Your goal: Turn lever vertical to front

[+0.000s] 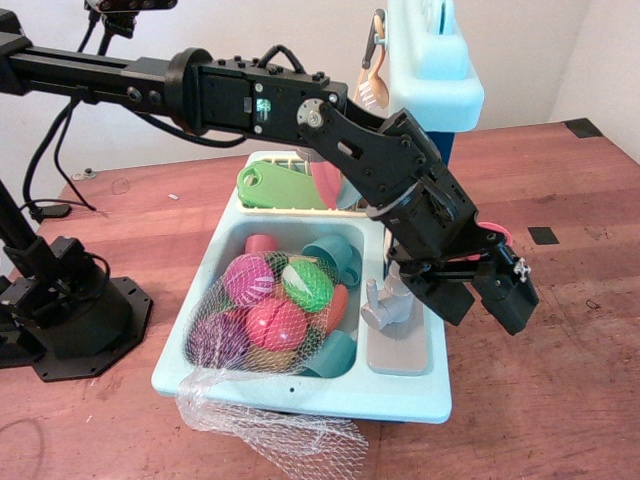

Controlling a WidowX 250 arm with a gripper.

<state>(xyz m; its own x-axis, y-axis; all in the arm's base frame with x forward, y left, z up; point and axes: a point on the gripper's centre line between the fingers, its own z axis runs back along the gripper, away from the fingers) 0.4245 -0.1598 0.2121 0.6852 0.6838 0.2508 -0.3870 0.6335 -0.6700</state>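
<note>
The grey toy faucet (392,312) stands on the right ledge of the light blue toy sink (410,395). Its small stubby grey lever (377,294) juts up from the left side of the base block. The curved spout is mostly hidden behind my arm. My black gripper (480,300) hangs just right of the faucet, over the sink's right edge. Its two fingers are spread apart with nothing between them. The left finger (450,300) is close to the faucet block; I cannot tell if it touches it.
A net bag of coloured toy eggs (265,310) fills the basin beside teal cups (335,260). A green dish (275,187) and a pink plate sit in the rack behind. A blue shelf (430,70) rises at the back. The arm's black base (70,310) stands at left.
</note>
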